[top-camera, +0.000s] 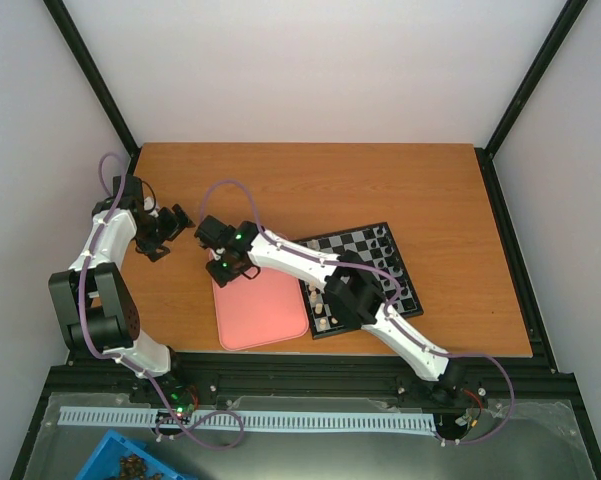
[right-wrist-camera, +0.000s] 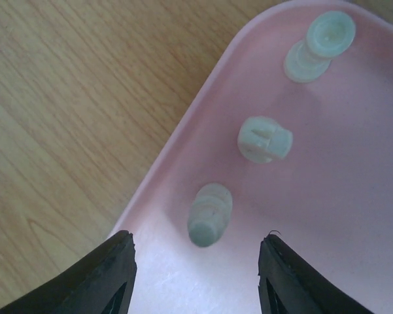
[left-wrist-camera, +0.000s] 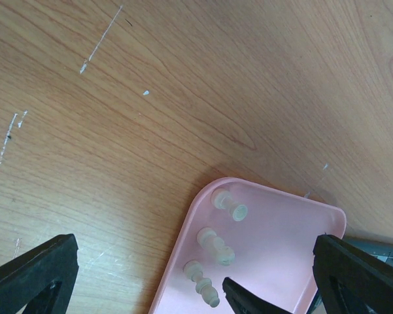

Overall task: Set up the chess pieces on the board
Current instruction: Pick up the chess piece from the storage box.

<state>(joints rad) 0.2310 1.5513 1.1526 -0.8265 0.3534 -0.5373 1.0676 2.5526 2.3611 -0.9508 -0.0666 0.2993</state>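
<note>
The right gripper has its fingers apart. A little cream piece lies between the tips, on the pink tray. Two more pieces lie just past it. The board sits back under its arm. The left gripper is wide apart, near the tray's corner.

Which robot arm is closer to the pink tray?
Right. The right end effector hangs over a corner of the pink tray, above three cream pieces. The left end effector sits left of the tray, over the table.
</note>
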